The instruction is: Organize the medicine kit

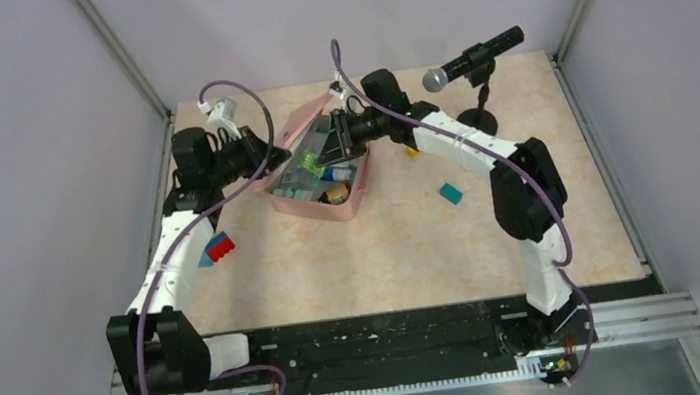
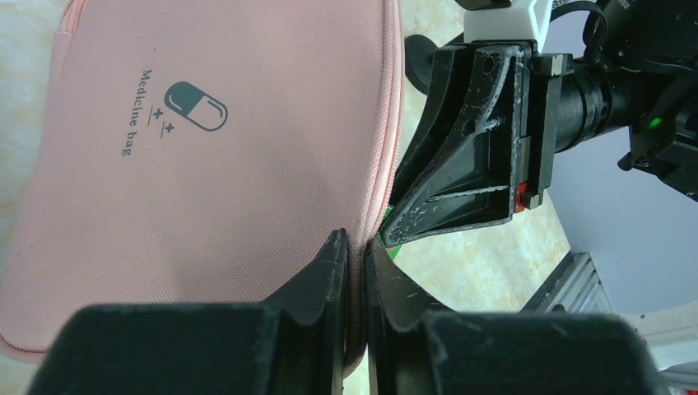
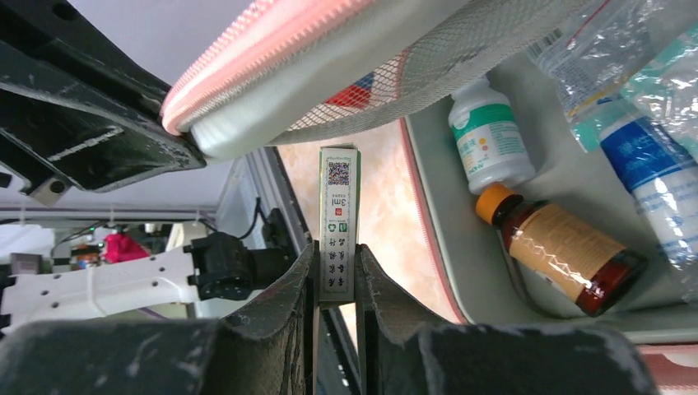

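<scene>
Medicine kit [image 1: 325, 204], pink, on the bench [image 1: 403, 251] at its far middle, lid [image 2: 206, 164] raised and tilted. Left end effector [image 2: 355, 247] closed on the lid's zip edge. Right end effector [image 3: 336, 251], at the kit's open side, grips a slim green-and-white box [image 3: 338, 206]. Inside the kit: white bottle [image 3: 487, 140], amber bottle [image 3: 560, 251]. Right of the kit: teal block [image 1: 450, 192] and microphone [image 1: 470, 62]. Left of it, nearer: red-and-blue block [image 1: 219, 247].
</scene>
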